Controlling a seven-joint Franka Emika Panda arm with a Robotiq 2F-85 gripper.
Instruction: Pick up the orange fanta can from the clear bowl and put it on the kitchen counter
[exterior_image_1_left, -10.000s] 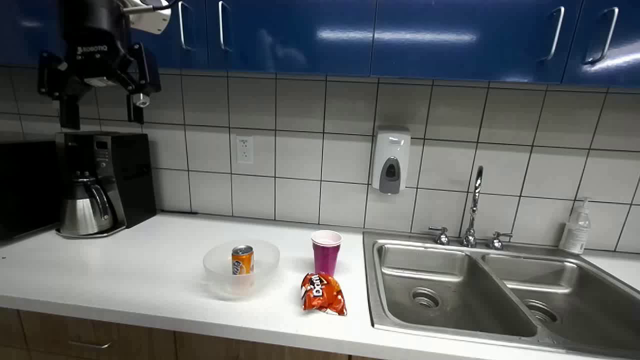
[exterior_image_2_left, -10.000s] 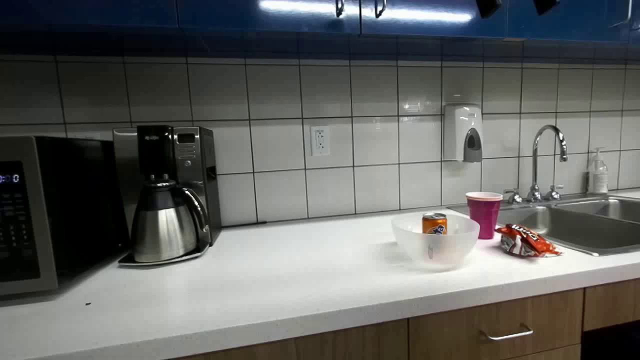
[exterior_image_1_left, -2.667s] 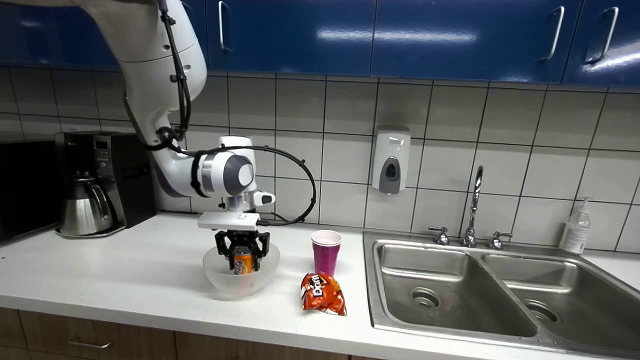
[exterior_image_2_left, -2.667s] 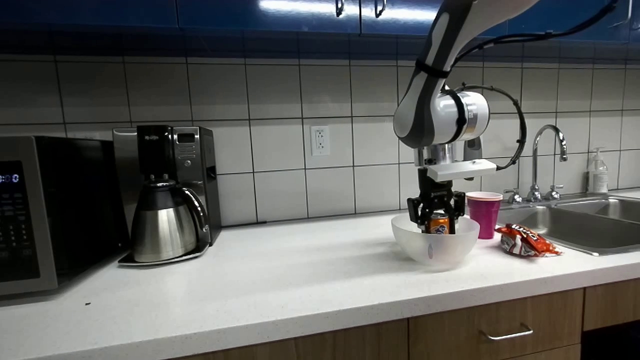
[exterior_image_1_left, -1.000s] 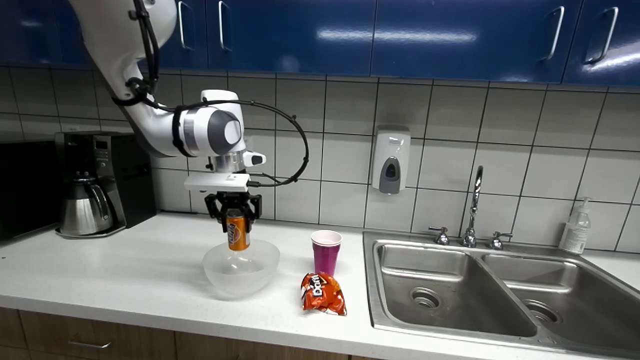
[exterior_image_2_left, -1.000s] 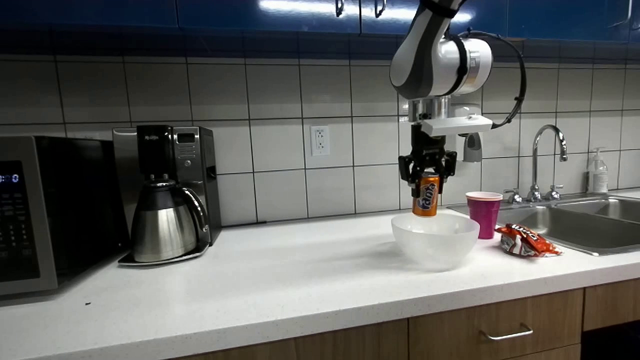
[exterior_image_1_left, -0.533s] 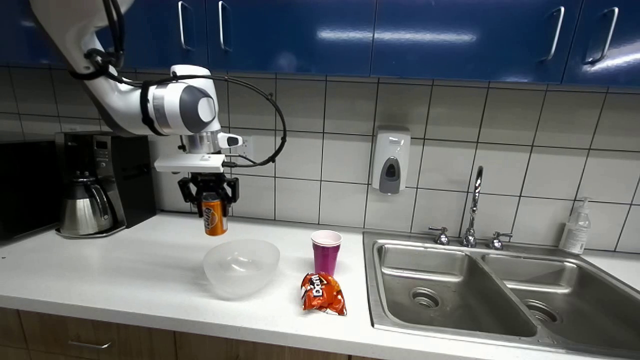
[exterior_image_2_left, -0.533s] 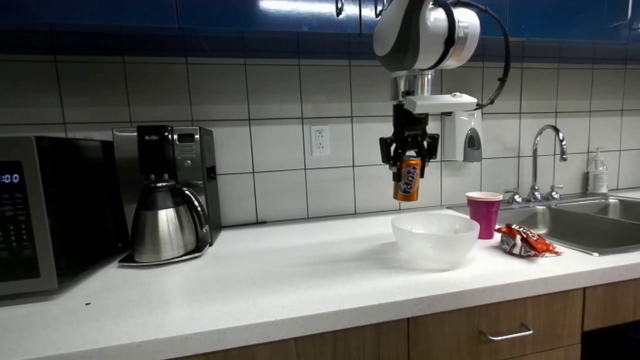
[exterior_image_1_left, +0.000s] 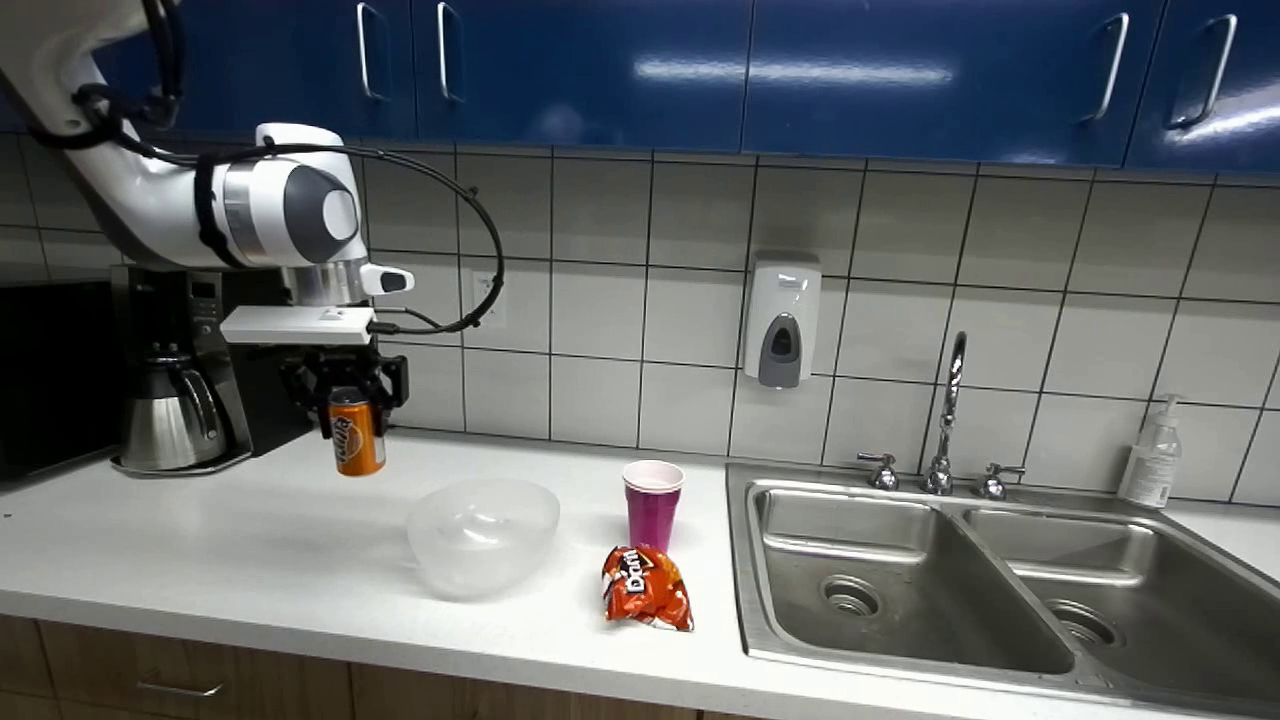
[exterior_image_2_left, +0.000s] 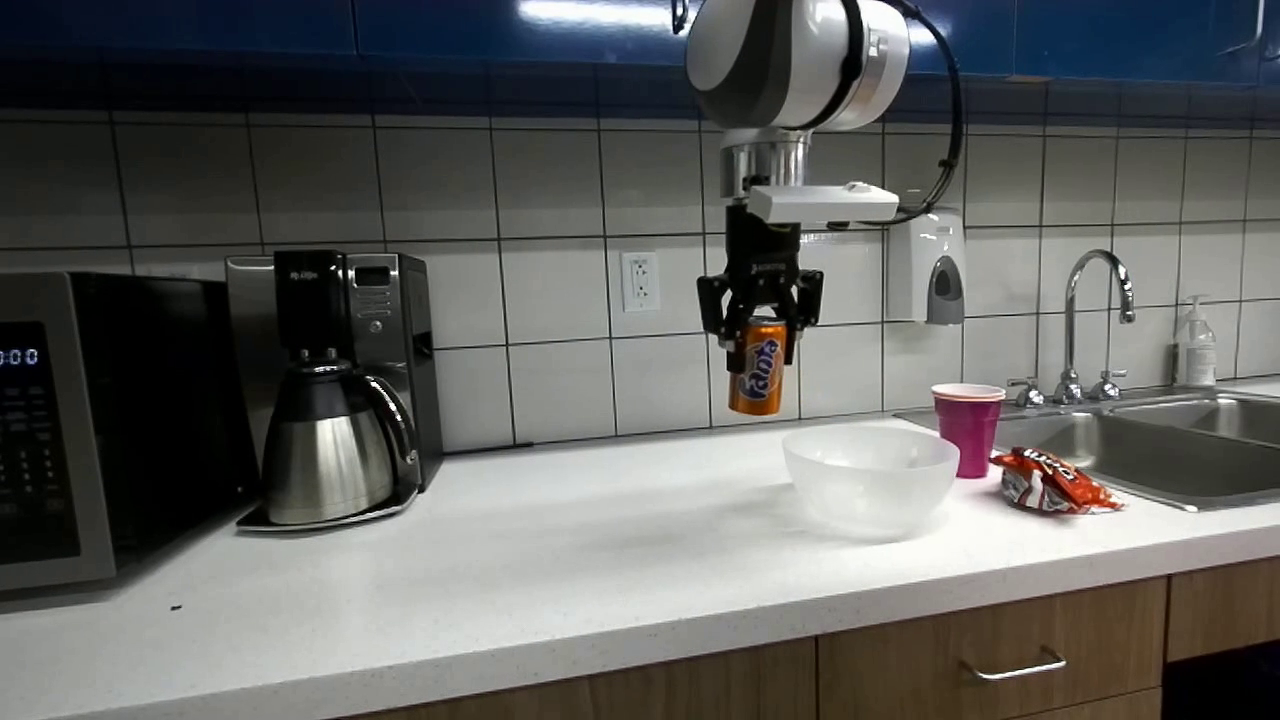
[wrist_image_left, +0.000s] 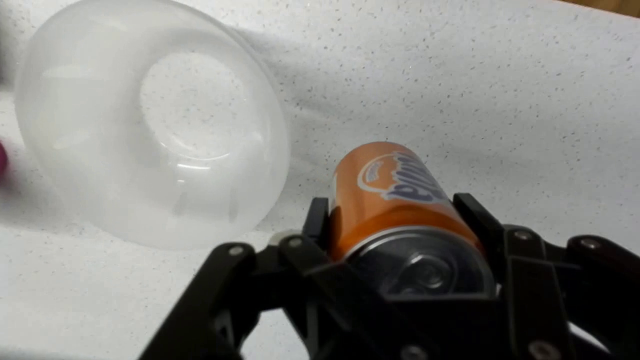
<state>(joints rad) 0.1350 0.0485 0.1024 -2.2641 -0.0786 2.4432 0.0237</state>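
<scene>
The orange fanta can (exterior_image_1_left: 357, 445) hangs in the air over the white kitchen counter (exterior_image_1_left: 250, 540), left of the bowl in both exterior views. My gripper (exterior_image_2_left: 763, 365) is shut on the can's upper part, pointing down, and the can (exterior_image_2_left: 758, 385) hangs nearly upright. The clear bowl (exterior_image_2_left: 870, 490) is frosted and stands on the counter with nothing inside. In the wrist view the can (wrist_image_left: 385, 180) has its top toward the camera, a black finger (wrist_image_left: 316, 220) pressed on either side, and the bowl (wrist_image_left: 100, 150) lies to its left.
A purple cup (exterior_image_1_left: 652, 510) and a red chip bag (exterior_image_1_left: 647, 590) sit right of the bowl, before the steel sink (exterior_image_1_left: 745, 560). A coffee maker (exterior_image_2_left: 340, 400) and a microwave (exterior_image_2_left: 150, 400) stand at the left. Blue cabinets (exterior_image_1_left: 600, 70) hang above.
The can was in the bowl with my gripper around it, then rose out. Over the last second gripper and can have moved left, from above the bowl to beside it.
</scene>
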